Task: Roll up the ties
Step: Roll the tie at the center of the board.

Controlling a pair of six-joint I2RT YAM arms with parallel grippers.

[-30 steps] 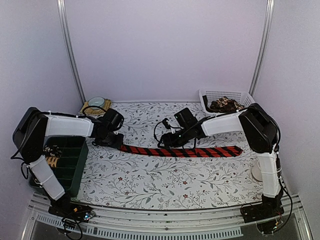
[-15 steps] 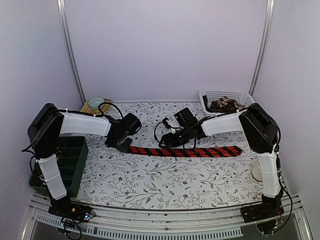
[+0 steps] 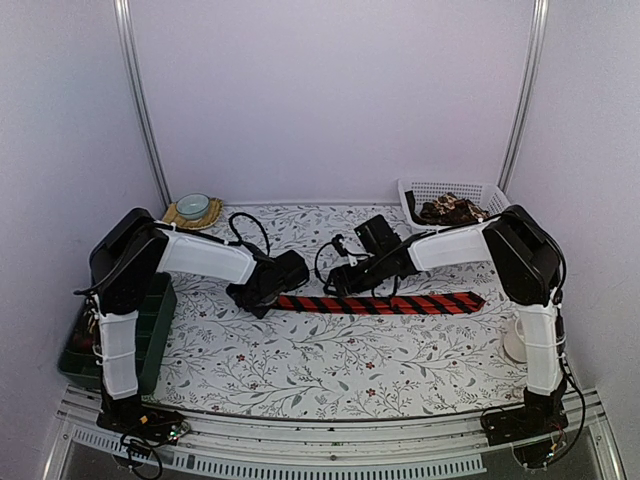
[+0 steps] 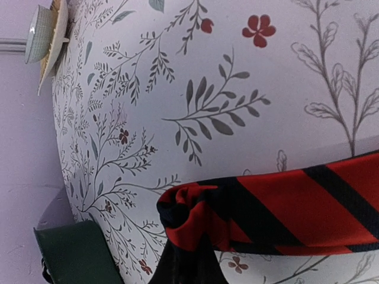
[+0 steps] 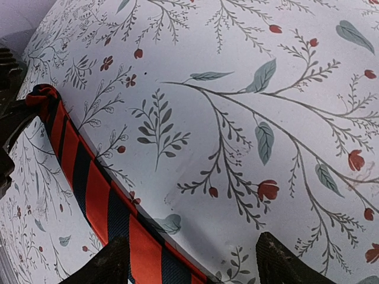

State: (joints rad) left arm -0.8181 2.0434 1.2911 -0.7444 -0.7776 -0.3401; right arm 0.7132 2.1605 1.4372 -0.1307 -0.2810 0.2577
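A red tie with black diagonal stripes [image 3: 400, 303] lies flat across the middle of the floral tablecloth. My left gripper [image 3: 268, 297] is shut on its left end, which is curled into a small roll [image 4: 192, 216]; the dark fingers [image 4: 183, 267] pinch it from below in the left wrist view. My right gripper [image 3: 340, 285] is open and low over the tie a little right of the roll. In the right wrist view its left finger [image 5: 98, 264] rests at the tie [image 5: 95, 189] and its right finger [image 5: 284, 260] is over bare cloth.
A white basket [image 3: 425, 188] at the back right holds a brown-patterned tie [image 3: 450, 209]. A dark green compartment box [image 3: 150, 330] sits at the left edge. A bowl on a woven coaster [image 3: 192, 207] stands at the back left. A white disc [image 3: 515, 345] lies by the right arm.
My left gripper has travelled right along the tie, holding its end, so the flat part is shorter. The right gripper has stayed almost in place.
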